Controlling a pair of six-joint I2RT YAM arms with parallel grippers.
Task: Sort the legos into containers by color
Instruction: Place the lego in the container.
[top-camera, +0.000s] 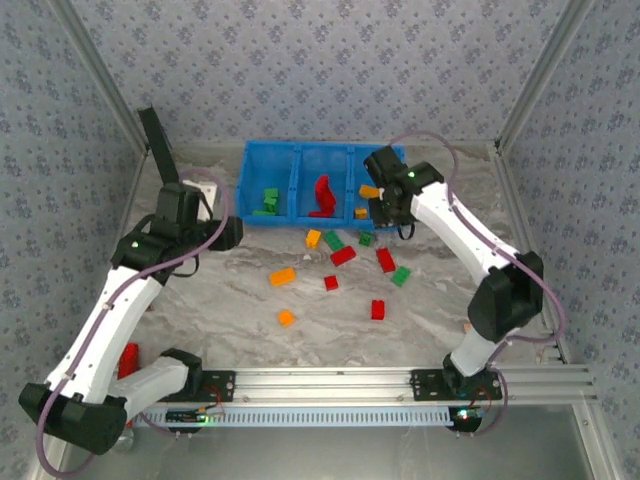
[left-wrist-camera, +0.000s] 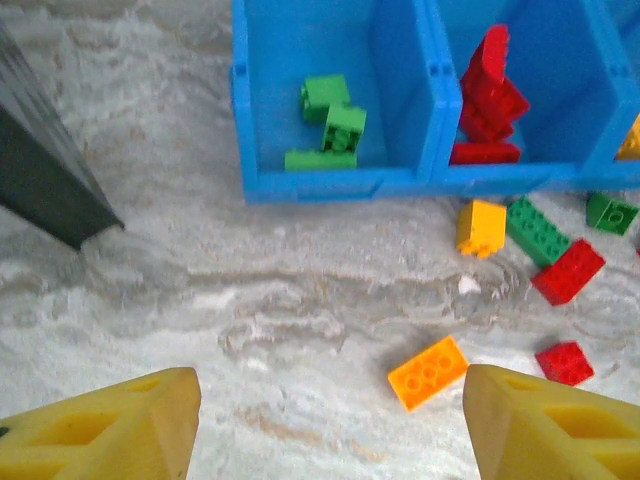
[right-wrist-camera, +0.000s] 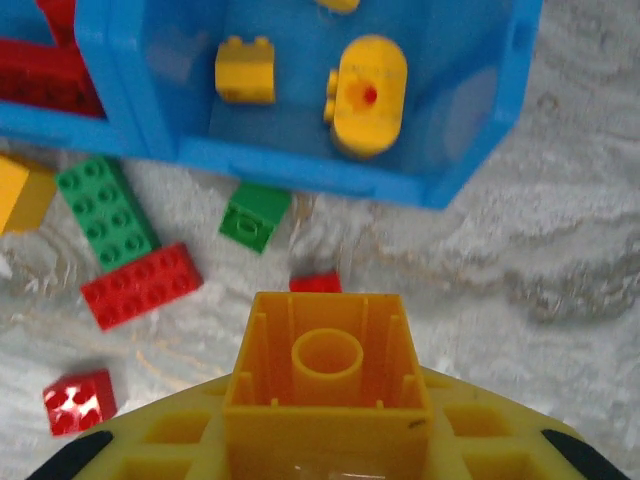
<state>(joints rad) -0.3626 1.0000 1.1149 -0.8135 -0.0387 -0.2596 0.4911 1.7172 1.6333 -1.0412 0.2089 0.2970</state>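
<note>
Surface: grey marbled tabletop (top-camera: 200, 300).
L gripper (left-wrist-camera: 330, 390): fingers wide apart, empty, above bare top.
Tray: blue plastic 3-compartment tray (left-wrist-camera: 320, 186) at back; green, red, yellow inside.
Loose legos (top-camera: 343, 256): scattered before tray.
R gripper (right-wrist-camera: 322, 425): clamped on orange-yellow square lego (right-wrist-camera: 325, 350), near right compartment.

Loose legos (top-camera: 343, 256) lie scattered on the table (top-camera: 250, 310) before the tray (top-camera: 248, 185).
</note>
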